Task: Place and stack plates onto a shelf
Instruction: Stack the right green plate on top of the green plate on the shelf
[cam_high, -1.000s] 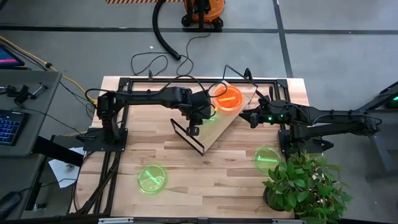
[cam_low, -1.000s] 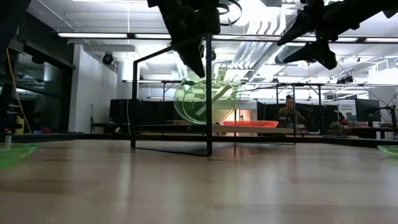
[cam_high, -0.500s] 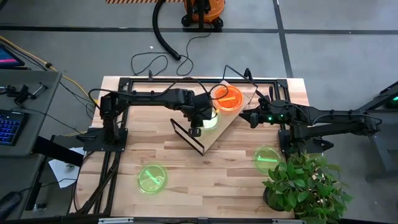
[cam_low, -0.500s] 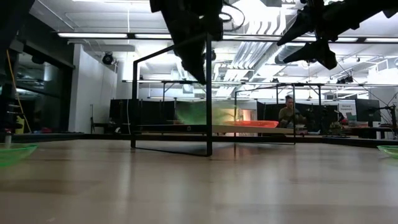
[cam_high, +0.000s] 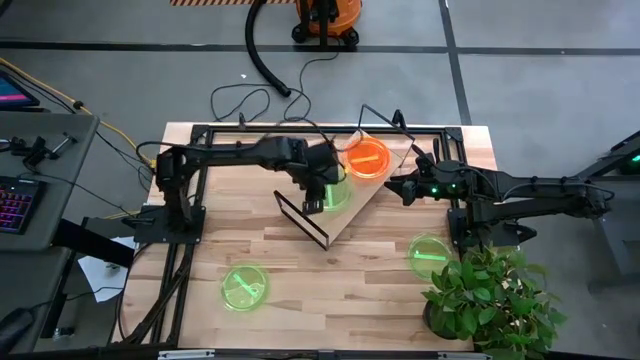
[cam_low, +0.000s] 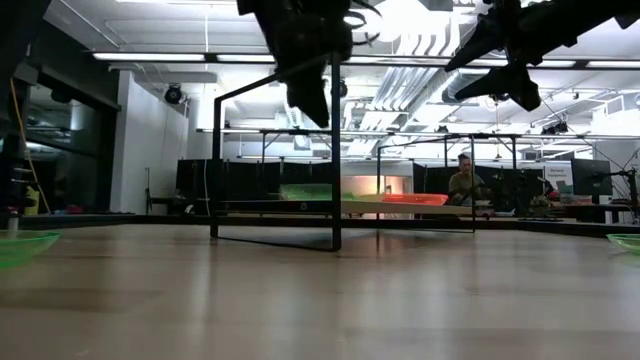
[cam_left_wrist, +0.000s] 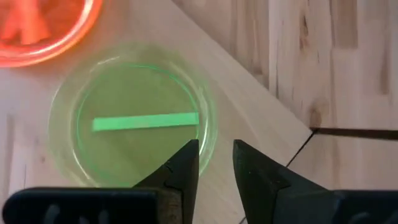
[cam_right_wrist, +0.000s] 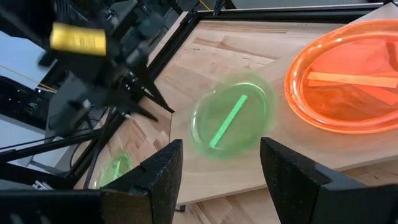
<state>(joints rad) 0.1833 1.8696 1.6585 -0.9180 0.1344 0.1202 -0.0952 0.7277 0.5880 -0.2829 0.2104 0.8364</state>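
The shelf (cam_high: 345, 217) is a light-wood board on a black wire frame, set cornerwise mid-table. On it lie stacked orange plates (cam_high: 367, 158) and, beside them, a green plate (cam_high: 335, 192) flat on its base. My left gripper (cam_left_wrist: 216, 155) hangs open, its fingers a little apart, over the green plate's (cam_left_wrist: 130, 121) rim. The low view shows it (cam_low: 310, 105) well clear above that plate (cam_low: 305, 192). My right gripper (cam_right_wrist: 217, 168) is half open and hovers level off the shelf's right corner (cam_high: 392, 186), facing both plates.
Two more green plates rest on the tabletop: one near-left (cam_high: 244, 286), one near-right (cam_high: 429, 250) beside a potted plant (cam_high: 490, 300). The shelf's wire legs (cam_low: 335, 160) stand up at the board's corners. A person sits in the room behind (cam_low: 465, 180).
A second ago my left gripper held the green plate on edge above the shelf. It has let go; the plate has fallen and now lies flat on the board beside the orange plates. The left gripper stays above it, shifted slightly. The right arm has kept still.
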